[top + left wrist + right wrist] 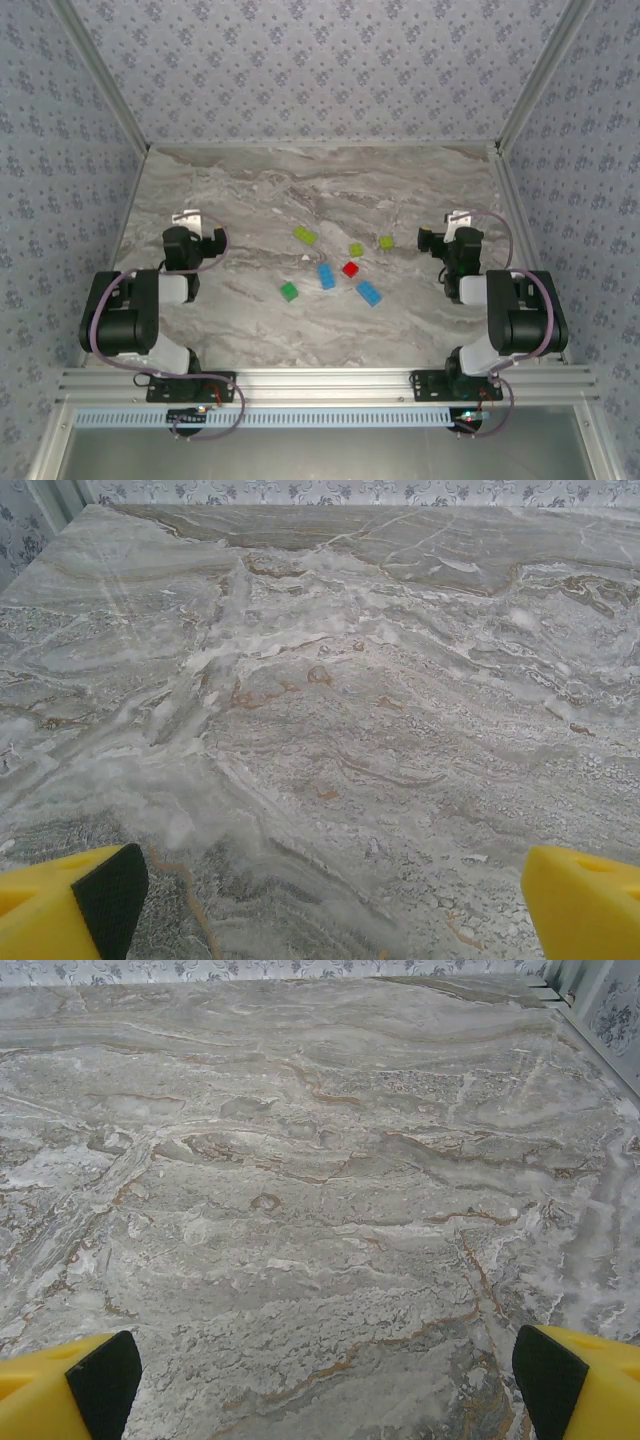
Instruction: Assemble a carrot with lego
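Yellow fingers [585,905] of the left gripper [330,905] stand spread wide above bare marble. The right gripper [325,1385] is spread likewise, and both are empty. No carrot is built yet: the lego [326,276] lies as seven loose bricks in the middle of the table [250,190], none joined, the red brick [350,269] among them. The scatter sits between the arms, probably within reach of either. With jaws wide, they look ready for a first pick.
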`<state>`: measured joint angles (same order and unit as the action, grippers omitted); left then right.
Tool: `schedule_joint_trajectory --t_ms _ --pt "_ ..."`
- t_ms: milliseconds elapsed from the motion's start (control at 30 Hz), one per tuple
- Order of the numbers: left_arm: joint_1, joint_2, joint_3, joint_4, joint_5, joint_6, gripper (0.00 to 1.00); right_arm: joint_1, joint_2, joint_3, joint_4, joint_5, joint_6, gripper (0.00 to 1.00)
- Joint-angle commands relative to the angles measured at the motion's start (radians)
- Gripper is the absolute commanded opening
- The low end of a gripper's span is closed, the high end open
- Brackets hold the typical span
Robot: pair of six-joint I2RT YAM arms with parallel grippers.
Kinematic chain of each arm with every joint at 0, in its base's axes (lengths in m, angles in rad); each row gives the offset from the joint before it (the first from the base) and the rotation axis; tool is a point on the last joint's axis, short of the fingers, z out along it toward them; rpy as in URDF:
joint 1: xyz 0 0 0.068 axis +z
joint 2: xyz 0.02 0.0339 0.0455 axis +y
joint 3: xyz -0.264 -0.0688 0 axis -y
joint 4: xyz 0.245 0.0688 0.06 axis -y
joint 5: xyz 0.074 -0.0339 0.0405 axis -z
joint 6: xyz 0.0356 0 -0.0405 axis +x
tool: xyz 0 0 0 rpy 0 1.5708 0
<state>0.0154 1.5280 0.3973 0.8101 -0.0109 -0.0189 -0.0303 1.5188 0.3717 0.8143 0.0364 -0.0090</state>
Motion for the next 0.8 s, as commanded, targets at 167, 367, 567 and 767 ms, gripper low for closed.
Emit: schedule_joint_trajectory --t_ms 167,367,567,767 --pt "0.007 0.004 0.014 0.004 0.021 0.007 0.98 -0.006 0.003 0.015 -0.004 -0.010 -0.008 1.00" --pt "0.008 0.005 0.013 0.004 0.022 0.007 0.98 -0.007 0.003 0.015 -0.004 -0.011 -0.008 1.00" --pt "0.009 0.004 0.014 0.004 0.020 0.007 0.97 -0.006 0.004 0.015 -0.004 -0.010 -0.008 1.00" --pt "0.008 0.004 0.014 0.004 0.020 0.007 0.98 -0.006 0.003 0.015 -0.004 -0.010 -0.008 1.00"
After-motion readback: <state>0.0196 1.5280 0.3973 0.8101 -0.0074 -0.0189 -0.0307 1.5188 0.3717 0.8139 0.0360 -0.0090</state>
